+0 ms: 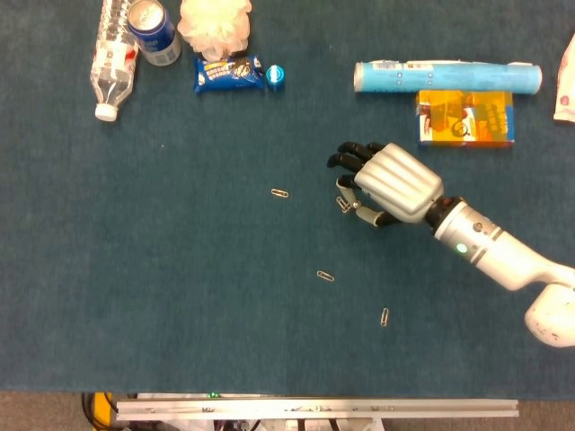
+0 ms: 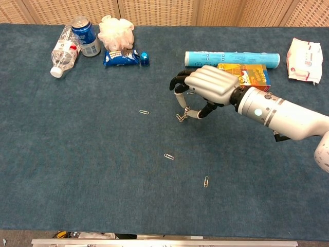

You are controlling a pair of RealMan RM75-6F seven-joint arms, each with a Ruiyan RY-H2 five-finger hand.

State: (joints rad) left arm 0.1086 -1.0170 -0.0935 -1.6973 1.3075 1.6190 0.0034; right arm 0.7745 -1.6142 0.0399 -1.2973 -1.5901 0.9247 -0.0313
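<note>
Right hand (image 1: pixel 388 182) over mid-table paper clip (image 1: pixel 342 204)

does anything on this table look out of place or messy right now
Yes: paper clips lie scattered loose on the blue cloth, one at left, one lower, one nearest the front edge. The right hand touches another. The water bottle lies on its side.

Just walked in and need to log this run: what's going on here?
The right hand is low over the blue table, its thumb and a finger pinching a small shiny metal piece at a paperclip. Four more paperclips lie loose: one to the left, two nearer the front edge, one partly under the hand. A bottle, can, tube and orange box sit untouched along the back. The left hand is not in view.
</note>
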